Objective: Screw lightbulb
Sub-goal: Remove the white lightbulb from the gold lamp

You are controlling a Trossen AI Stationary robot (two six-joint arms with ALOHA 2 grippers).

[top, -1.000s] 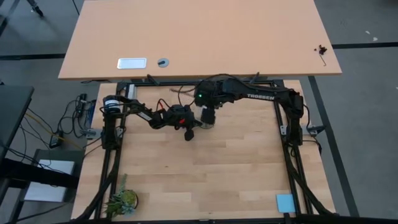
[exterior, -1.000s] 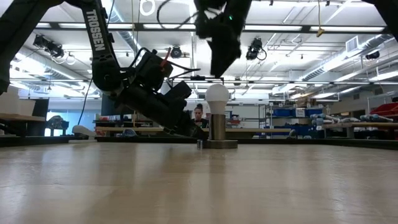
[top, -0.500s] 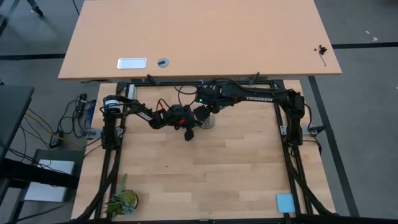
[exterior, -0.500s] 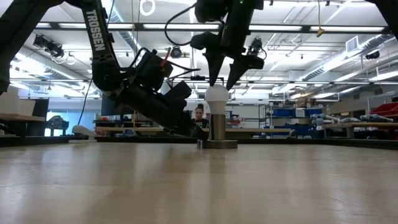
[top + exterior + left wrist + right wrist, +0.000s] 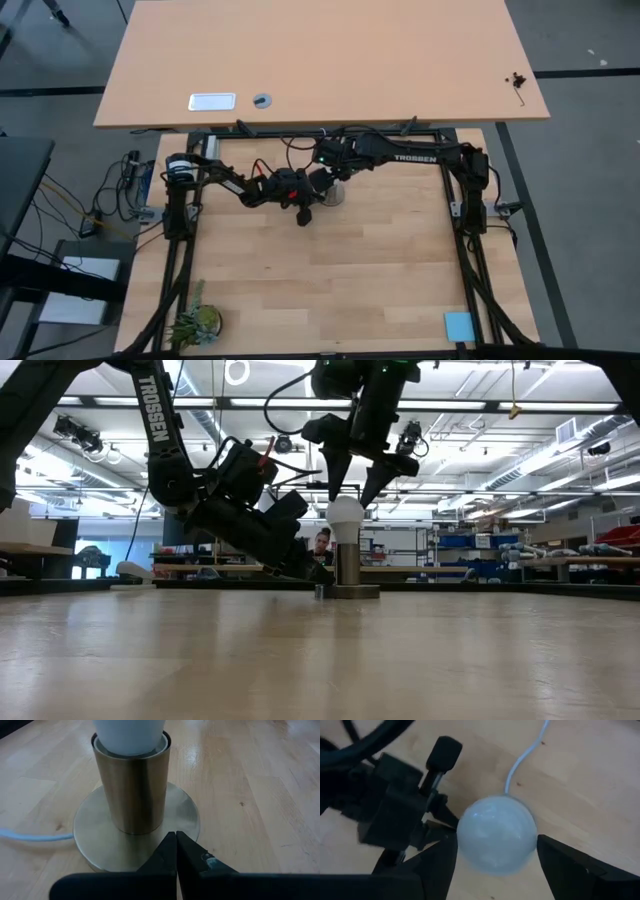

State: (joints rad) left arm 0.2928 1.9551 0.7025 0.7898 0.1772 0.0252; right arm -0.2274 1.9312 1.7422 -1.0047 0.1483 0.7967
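The lightbulb (image 5: 346, 514) sits upright in a brass socket (image 5: 347, 563) on a round base (image 5: 95, 851), at the far middle of the wooden table (image 5: 330, 270). Its screw end is down inside the socket and not visible. A white cord (image 5: 522, 756) runs away from the base across the table.

The right gripper (image 5: 351, 488) hangs directly above the bulb, fingers spread apart to either side of the white globe; in the right wrist view both fingers (image 5: 438, 865) flank the bulb (image 5: 496, 834) closely, and contact cannot be made out.

The left gripper (image 5: 175, 851) is low at the table, fingers pressed together with nothing between them, tips just touching or right at the rim of the base.
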